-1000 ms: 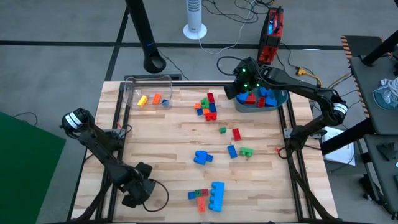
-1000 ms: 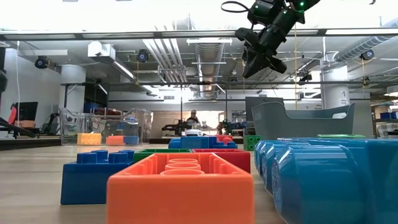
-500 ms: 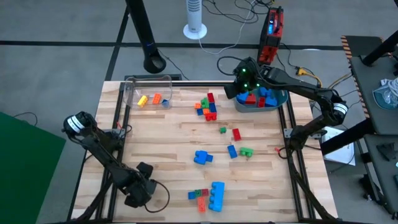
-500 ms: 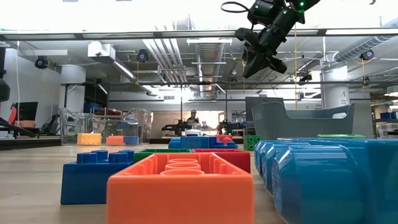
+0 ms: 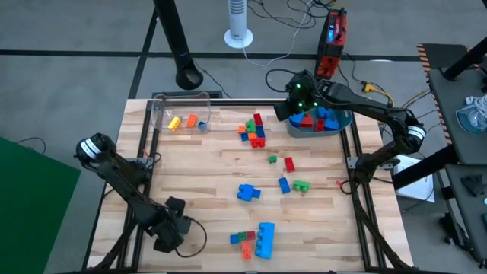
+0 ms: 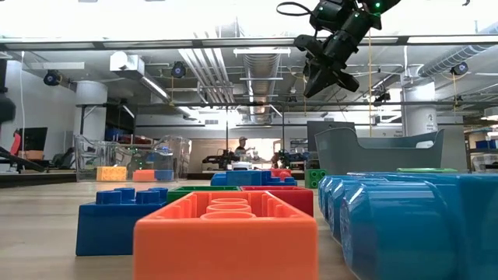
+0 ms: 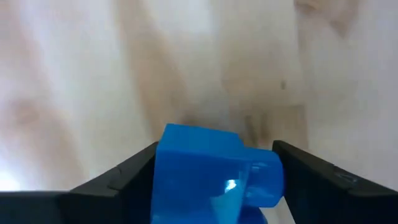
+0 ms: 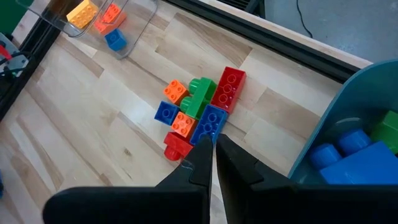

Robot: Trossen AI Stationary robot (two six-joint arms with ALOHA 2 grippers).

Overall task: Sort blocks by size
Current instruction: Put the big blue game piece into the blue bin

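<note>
Loose blocks lie on the wooden table: a mixed cluster (image 5: 253,129) at the far middle, a chunky blue one (image 5: 248,192) at the centre, a long blue one (image 5: 265,239) near the front. My left gripper (image 5: 169,230) is at the near left, shut on a blue block (image 7: 208,168). My right gripper (image 8: 211,142) hangs shut and empty, high above the table (image 6: 313,87), between the cluster (image 8: 199,115) and the teal tub (image 5: 344,122). My left gripper pinches the blue block between its two fingers (image 7: 121,177), one on each of two opposite sides. A stud (image 7: 268,180) sticks out beside the other finger. The fingers point down at the tabletop. Whether the block rests on the wood, I cannot tell.
The teal tub at the far right holds blue, red and green blocks (image 8: 357,152). A clear plastic box (image 5: 163,106) at the far left holds yellow, orange and blue small ones. Small red, green and blue blocks (image 5: 289,164) lie right of centre. A black frame edges the table.
</note>
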